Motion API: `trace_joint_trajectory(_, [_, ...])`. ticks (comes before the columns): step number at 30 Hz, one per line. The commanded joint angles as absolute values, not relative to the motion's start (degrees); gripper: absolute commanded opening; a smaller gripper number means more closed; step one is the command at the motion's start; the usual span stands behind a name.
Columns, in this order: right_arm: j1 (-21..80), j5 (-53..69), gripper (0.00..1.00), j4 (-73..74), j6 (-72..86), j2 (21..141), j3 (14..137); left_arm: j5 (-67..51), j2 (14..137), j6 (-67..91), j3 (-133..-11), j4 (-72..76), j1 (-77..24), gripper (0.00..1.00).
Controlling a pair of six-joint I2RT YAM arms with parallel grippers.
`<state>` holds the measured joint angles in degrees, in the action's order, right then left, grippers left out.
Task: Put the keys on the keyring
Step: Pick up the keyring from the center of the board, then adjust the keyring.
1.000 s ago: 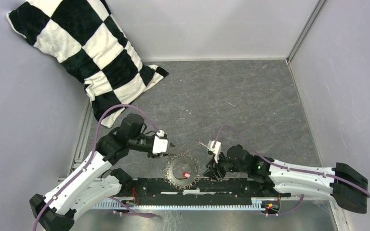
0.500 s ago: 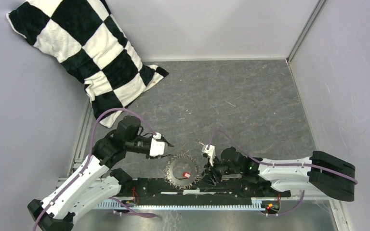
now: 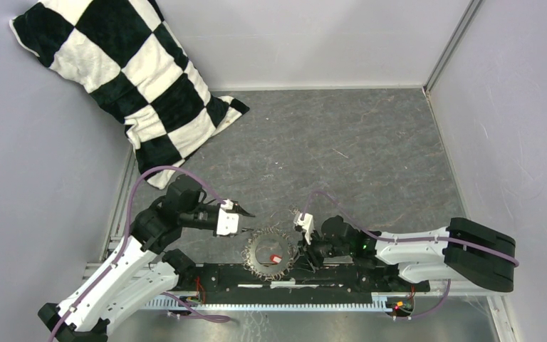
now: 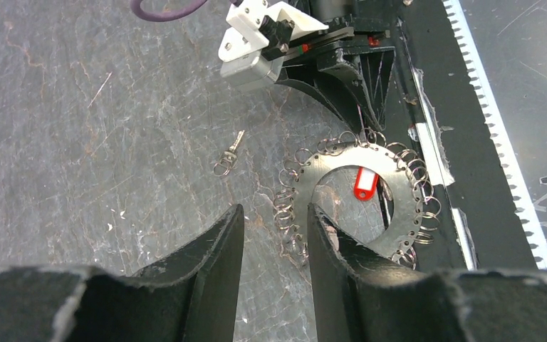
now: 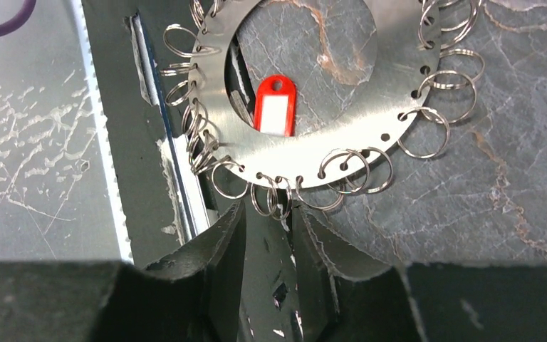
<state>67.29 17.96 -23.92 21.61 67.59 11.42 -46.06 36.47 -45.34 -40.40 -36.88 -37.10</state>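
Top view: the keyring (image 3: 255, 251) lies at the tabletop's (image 3: 370, 157) near edge, with the key (image 3: 295, 211) just beyond it.

Left wrist: the left gripper (image 4: 272, 210) is narrowly parted and empty.

Right wrist: the right gripper (image 5: 267, 214) is narrow at the keyring's rim. Whether it grips is unclear.

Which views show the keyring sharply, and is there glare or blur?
Right wrist view: keyring sharp, mild sheen, near fingers dark and soft. Left wrist view: key small but clear. Top view: even light, key only a speck.
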Motion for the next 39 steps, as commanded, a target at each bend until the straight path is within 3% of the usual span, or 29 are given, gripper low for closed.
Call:
trace_joint_trajectory(1, [67.35,17.44,0.35,-27.41,20.62,69.2,14.37,-46.28,36.36,-47.47,-40.13,-36.74,-37.18,0.44])
trace_joint_trajectory(6, [67.41,17.55,0.23,-26.72,20.03,70.65,15.17,-46.26,36.25,-47.61,-40.08,-36.8,-37.18,0.44])
trace_joint_trajectory(10, [67.36,18.16,0.01,-24.55,18.51,70.21,16.73,-46.42,35.93,-47.63,-40.04,-36.83,-37.19,0.43])
trace_joint_trajectory(17, [67.4,19.21,0.0,-9.49,8.19,64.43,28.71,-48.87,36.45,-45.81,-40.37,-35.41,-37.22,0.43])
trace_joint_trajectory(22, [67.58,20.06,0.01,1.19,1.76,63.57,39.96,-51.09,36.58,-31.89,-39.04,-27.33,-37.18,0.43])
trace_joint_trajectory(27, [68.18,19.56,0.01,6.98,-3.8,63.1,48.22,-57.57,38.24,-25.35,-38.97,-26.04,-37.18,0.45])
trace_joint_trajectory(39, [69.89,15.07,0.01,18.07,-11.84,67.64,62.86,-57.18,39.71,-21.57,-41.51,-25.89,-37.18,0.43])
